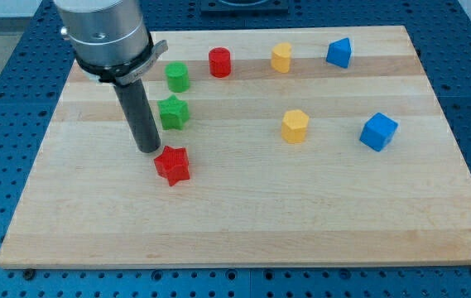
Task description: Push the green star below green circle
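Observation:
The green star (pixel 173 112) lies on the wooden board (pixel 243 223), just below the green circle (pixel 177 77), a short cylinder, with a small gap between them. My tip (pixel 149 150) is the lower end of the dark rod, at the lower left of the green star and just above-left of the red star (pixel 172 165). The tip is close to both stars; I cannot tell whether it touches either.
A red cylinder (pixel 219 62), a yellow block (pixel 281 57) and a blue block (pixel 339 52) stand along the view's top. A yellow hexagonal block (pixel 295 126) and a blue cube (pixel 378 131) sit at mid right. The arm's grey body (pixel 107 37) hangs over the top left.

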Robot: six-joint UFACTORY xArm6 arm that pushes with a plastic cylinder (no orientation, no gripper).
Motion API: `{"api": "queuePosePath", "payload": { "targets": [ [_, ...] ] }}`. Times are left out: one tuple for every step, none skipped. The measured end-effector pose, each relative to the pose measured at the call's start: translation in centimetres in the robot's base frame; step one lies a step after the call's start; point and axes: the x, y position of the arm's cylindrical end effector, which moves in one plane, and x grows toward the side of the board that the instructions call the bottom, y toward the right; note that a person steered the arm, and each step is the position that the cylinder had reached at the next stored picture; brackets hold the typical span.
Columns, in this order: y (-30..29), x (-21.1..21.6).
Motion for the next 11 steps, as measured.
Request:
{"api": "queuePosePath", "payload": {
  "targets": [
    [1.1,-0.3],
    [1.7,-0.7],
    [1.9,-2.0],
    [1.9,-3.0],
    [1.9,-3.0],
    [2.0,-2.7],
    [1.9,-0.9],
    [1.1,0.1],
    [0.1,-2.1],
    [0.1,-3.7],
    [0.1,-5.1]
  ]
}}
